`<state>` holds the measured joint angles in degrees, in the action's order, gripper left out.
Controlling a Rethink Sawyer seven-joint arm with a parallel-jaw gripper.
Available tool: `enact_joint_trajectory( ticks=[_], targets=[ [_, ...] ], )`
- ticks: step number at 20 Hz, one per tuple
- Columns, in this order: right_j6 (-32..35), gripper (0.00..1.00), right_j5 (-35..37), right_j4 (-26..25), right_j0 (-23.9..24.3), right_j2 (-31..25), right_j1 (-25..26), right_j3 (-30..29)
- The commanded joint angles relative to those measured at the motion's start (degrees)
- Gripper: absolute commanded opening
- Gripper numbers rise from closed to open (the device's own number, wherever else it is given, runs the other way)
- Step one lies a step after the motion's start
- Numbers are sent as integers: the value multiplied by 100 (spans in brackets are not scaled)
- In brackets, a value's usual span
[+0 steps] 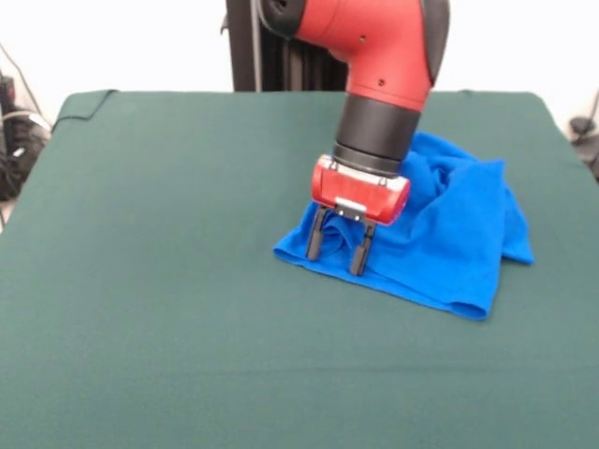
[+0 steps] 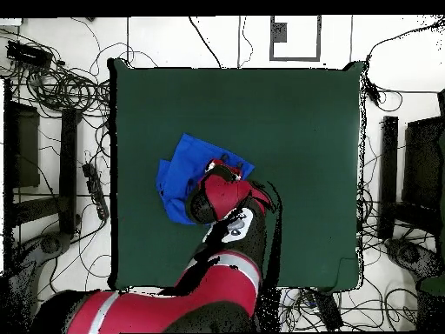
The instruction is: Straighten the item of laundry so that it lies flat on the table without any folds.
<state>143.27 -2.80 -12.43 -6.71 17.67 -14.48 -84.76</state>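
Observation:
The royal-blue T-shirt [image 1: 449,234] lies crumpled in a heap right of centre on the dark green table [image 1: 168,234], with folds and a bunched ridge along its far side. My gripper [image 1: 338,253] points down at the shirt's near-left corner. Its fingers [image 1: 316,245] stand apart, tips on the cloth, with a raised fold of blue fabric between them. In the overhead view the shirt [image 2: 182,170] shows left of centre on the table [image 2: 295,130], and the red arm [image 2: 228,196] covers the shirt's right part.
The arm's black column [image 1: 281,56] stands behind the table's far edge. Cables [image 2: 61,87] and dark equipment [image 2: 400,174] lie on the floor around the table. The shirt is well inside the table's edges.

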Motion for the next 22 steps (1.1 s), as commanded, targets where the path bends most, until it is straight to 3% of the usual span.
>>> enact_joint_trajectory(
  ticks=[1, 3, 5, 6, 11, 14, 18, 22],
  targets=[
    [-436, 100, 1641, -86, -4, -1443, 795, 183],
    [-192, 100, 1572, 12, -272, -1122, 924, 339],
    [167, 100, 1215, 84, -772, -431, 1168, 625],
    [441, 100, 946, 193, -1193, 197, 1433, 864],
    [801, 100, 525, 469, -1757, 1385, 2063, 1308],
    [1169, 100, 223, 935, -2162, 2379, 2605, 1433],
    [1113, 100, -195, 1290, -2254, 2928, 2896, 1371],
    [900, 100, -475, 1476, -2206, 3046, 2933, 1252]
  ],
)
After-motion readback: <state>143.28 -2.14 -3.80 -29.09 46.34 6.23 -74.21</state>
